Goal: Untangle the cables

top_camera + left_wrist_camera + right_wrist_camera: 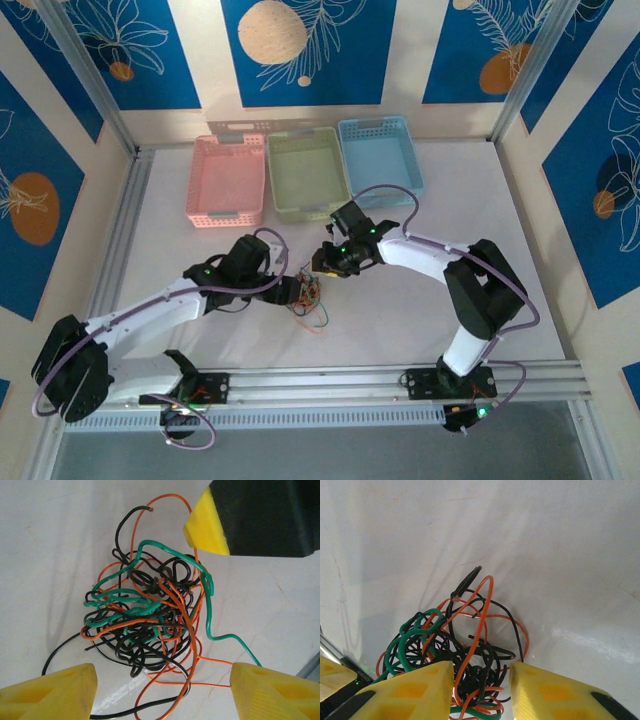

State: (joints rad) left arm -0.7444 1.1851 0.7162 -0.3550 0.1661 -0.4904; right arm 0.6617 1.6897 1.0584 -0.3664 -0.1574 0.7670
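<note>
The cables (308, 296) are a knotted clump of thin orange-red, green and black wires on the white table between the two arms. In the left wrist view the clump (150, 610) lies just beyond my left gripper (162, 695), which is open wide, with a few loose orange and black strands running between its yellow fingertips (50, 692). My right gripper (482, 690) comes down on the clump's far side. Its yellow fingers (415, 690) stand a narrow gap apart, astride a bunch of black and orange wires (480, 665). One of those fingers (205, 527) shows above the clump.
Three baskets stand at the back of the table: pink (228, 214), green (308, 207) and blue (375, 125). Metal rails (350, 375) run along the near edge by the arm bases. Thick purple cables (385, 190) loop off the arms.
</note>
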